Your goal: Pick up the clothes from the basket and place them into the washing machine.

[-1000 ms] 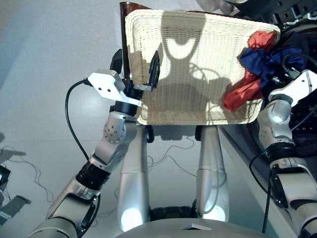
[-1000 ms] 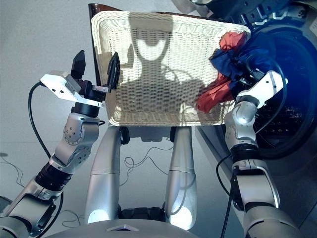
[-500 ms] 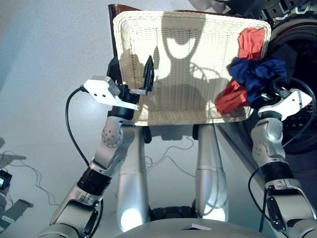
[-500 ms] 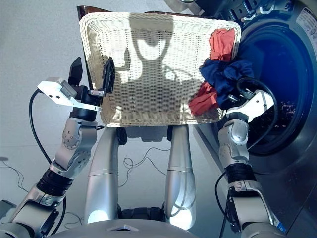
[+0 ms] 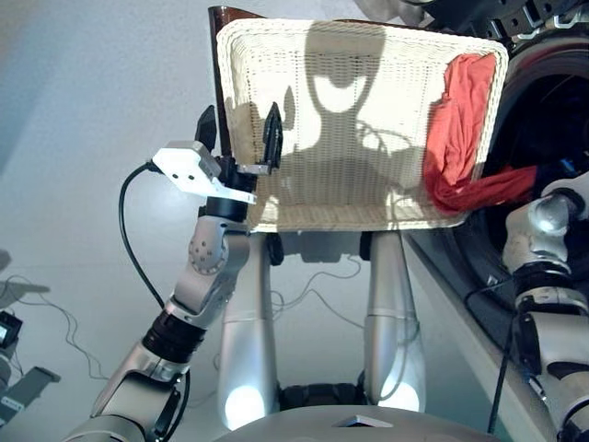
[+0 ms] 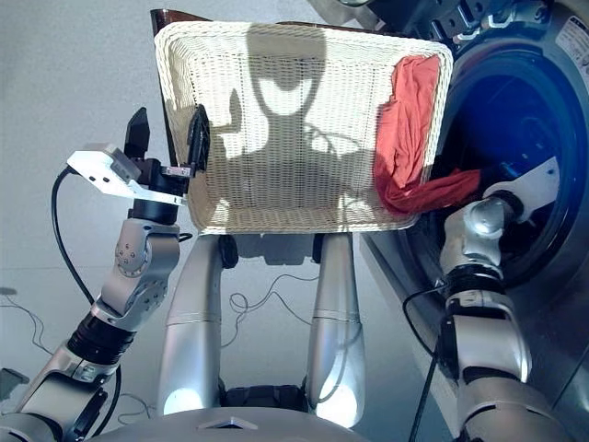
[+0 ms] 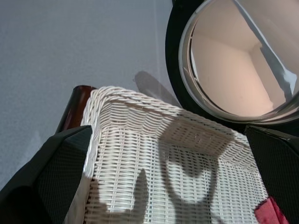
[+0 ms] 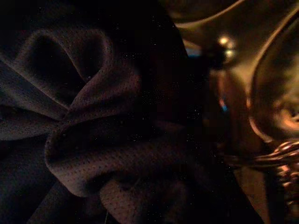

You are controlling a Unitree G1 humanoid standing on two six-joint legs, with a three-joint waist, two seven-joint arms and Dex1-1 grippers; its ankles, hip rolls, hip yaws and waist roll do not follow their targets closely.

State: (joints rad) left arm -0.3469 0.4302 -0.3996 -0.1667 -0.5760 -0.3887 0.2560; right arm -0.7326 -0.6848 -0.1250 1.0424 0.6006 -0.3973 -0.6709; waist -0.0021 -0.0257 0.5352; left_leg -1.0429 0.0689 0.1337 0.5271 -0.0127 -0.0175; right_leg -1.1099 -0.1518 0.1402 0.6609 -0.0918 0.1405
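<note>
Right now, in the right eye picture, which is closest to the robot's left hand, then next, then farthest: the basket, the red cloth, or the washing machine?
1. The basket: the left hand sits right at its left rim.
2. The red cloth: across the basket, draped over its right side.
3. The washing machine: farthest, beyond the basket's right edge.

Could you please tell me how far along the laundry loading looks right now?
Partly done: the right arm reaches into the washing machine drum, and its wrist view shows dark cloth close up. In hand: the coral-red garment stretches from the basket over its rim into the drum. Left: getting it fully inside. The left gripper is open beside the basket.
</note>
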